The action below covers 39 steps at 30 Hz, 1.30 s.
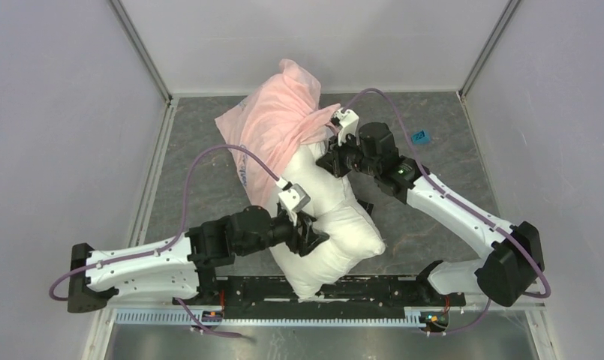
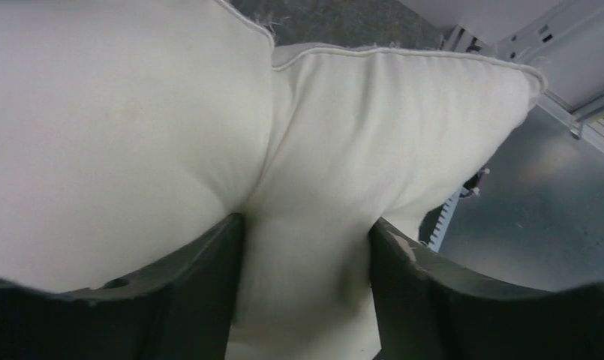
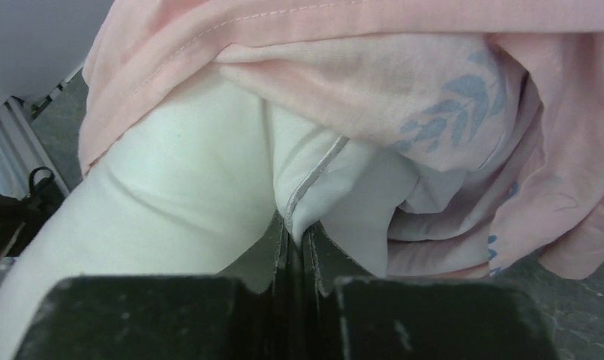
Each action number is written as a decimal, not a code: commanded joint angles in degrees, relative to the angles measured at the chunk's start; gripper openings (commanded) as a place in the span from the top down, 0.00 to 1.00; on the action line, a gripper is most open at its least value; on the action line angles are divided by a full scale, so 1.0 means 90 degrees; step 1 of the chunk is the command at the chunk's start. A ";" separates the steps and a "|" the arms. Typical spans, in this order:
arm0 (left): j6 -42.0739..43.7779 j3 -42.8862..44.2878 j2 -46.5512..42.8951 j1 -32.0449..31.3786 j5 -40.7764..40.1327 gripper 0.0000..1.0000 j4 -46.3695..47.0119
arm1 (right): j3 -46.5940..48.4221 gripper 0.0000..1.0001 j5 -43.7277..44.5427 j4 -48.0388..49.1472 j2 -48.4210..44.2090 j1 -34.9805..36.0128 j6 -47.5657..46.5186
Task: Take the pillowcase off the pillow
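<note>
The white pillow lies diagonally mid-table, its near half bare. The pale pink pillowcase is bunched over its far end, with blue print showing in the right wrist view. My left gripper is opening around the pillow's near part. In the left wrist view a thick fold of pillow fills the gap between its jaws. My right gripper is at the pillowcase's open edge. In the right wrist view its jaws are pinched shut on a thin fold of the white pillow with a grey seam.
A small blue tag lies on the grey table at the far right. Pale walls with metal posts close in the back and sides. A black rail runs along the near edge between the arm bases.
</note>
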 commanded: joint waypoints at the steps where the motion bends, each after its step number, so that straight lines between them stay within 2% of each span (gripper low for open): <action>1: -0.0288 0.0858 0.0048 0.0822 -0.0409 0.26 -0.1741 | -0.0279 0.97 -0.0012 -0.0339 -0.0087 0.0100 -0.0266; 4: -0.0063 0.1525 0.0271 0.1238 -0.0896 0.19 -0.2383 | -0.0284 1.00 0.0036 -0.0296 -0.0225 0.0102 -0.0359; 8: 0.0189 0.2379 0.0686 0.1396 -0.2407 0.18 -0.3176 | -0.0284 1.00 0.0014 -0.0211 -0.0339 0.0109 -0.0376; 10: 0.0260 0.2598 0.0702 0.1465 -0.2775 0.17 -0.3278 | -0.0246 1.00 0.0016 -0.0235 -0.0345 0.0109 -0.0412; 12: 0.0369 0.2710 0.0536 0.1525 -0.2299 0.14 -0.3193 | -0.0222 1.00 0.0070 -0.0251 -0.0352 0.0109 -0.0429; 14: 0.0645 0.2652 0.0257 0.1565 -0.0442 0.08 -0.2871 | -0.0193 1.00 0.0191 -0.0266 -0.0336 0.0109 -0.0428; 15: 0.0721 0.2636 0.0176 0.1564 0.0367 0.01 -0.2682 | -0.0174 1.00 0.0225 -0.0245 -0.0331 0.0109 -0.0430; 16: 0.0639 0.2663 0.0135 0.1561 0.0766 0.00 -0.2786 | -0.0155 1.00 0.0260 -0.0237 -0.0325 0.0109 -0.0434; 18: 0.0459 0.2758 0.0139 0.1564 0.0346 0.00 -0.2966 | -0.0083 1.00 0.0268 -0.0250 -0.0271 0.0109 -0.0457; 23: 0.0802 0.3253 0.0595 0.1572 -0.2210 0.02 -0.3812 | -0.0025 1.00 0.0065 -0.0143 -0.0244 0.0104 -0.0390; 25: 0.1020 0.3490 0.0882 0.1647 -0.2817 0.01 -0.4001 | 0.0001 1.00 -0.0004 -0.0143 -0.0253 0.0109 -0.0389; 28: 0.1305 0.3832 0.1416 0.2066 -0.2818 0.01 -0.4204 | 0.0044 1.00 -0.0043 -0.0171 -0.0281 0.0114 -0.0400; 32: 0.1390 0.4022 0.2013 0.2649 -0.2107 0.02 -0.4264 | 0.0095 1.00 -0.0070 -0.0201 -0.0327 0.0109 -0.0407; 35: 0.1389 0.4124 0.2294 0.2848 -0.1996 0.03 -0.4139 | 0.0104 1.00 -0.0122 -0.0246 -0.0347 0.0109 -0.0422; 39: 0.1472 0.4435 0.2717 0.3177 -0.1958 0.10 -0.4101 | 0.0079 1.00 -0.0248 -0.0261 -0.0391 0.0107 -0.0429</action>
